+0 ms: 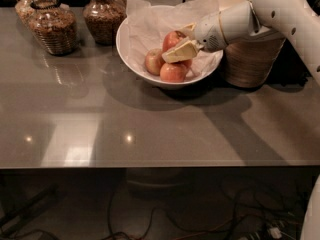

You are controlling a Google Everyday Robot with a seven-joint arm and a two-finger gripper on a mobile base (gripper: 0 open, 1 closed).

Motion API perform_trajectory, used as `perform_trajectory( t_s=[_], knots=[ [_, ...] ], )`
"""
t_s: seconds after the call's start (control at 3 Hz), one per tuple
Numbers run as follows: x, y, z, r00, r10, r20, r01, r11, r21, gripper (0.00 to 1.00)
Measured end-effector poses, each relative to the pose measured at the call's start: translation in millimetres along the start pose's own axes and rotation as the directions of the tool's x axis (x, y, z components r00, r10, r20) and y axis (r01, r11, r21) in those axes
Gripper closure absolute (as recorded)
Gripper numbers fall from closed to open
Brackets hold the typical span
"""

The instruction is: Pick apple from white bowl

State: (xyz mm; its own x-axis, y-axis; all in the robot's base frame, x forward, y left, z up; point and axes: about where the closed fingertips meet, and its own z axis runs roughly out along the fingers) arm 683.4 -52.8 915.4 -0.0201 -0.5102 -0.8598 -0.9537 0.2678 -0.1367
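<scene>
The white bowl (131, 54), lined with crumpled white paper, stands at the back middle of the grey table. It holds the red apple (171, 39) and three other apples: one on the left (153, 61), one in front (173, 72) and one partly hidden behind the near finger. My gripper (176, 42) reaches into the bowl from the right. Its cream fingers (180, 51) sit on either side of the red apple, closing on it. The apple is still down among the others in the bowl.
A stack of beige disposable bowls (250, 61) stands right behind my arm. Two glass jars of brown grain, one (52, 26) at the back left and one (102, 11) beside the bowl. The table's front edge (150, 165) is near; cables lie on the floor below.
</scene>
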Motion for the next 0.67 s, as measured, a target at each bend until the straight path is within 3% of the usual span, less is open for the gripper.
perform_trajectory(
  t_s=[0.33, 0.67],
  knots=[
    [-2, 12, -15, 1.0, -0.017, -0.017, 0.017, 0.9996, 0.023, 0.89],
    [-19, 30, -40, 0.998, -0.059, -0.016, 0.06, 0.9973, 0.043, 1.0]
  ],
)
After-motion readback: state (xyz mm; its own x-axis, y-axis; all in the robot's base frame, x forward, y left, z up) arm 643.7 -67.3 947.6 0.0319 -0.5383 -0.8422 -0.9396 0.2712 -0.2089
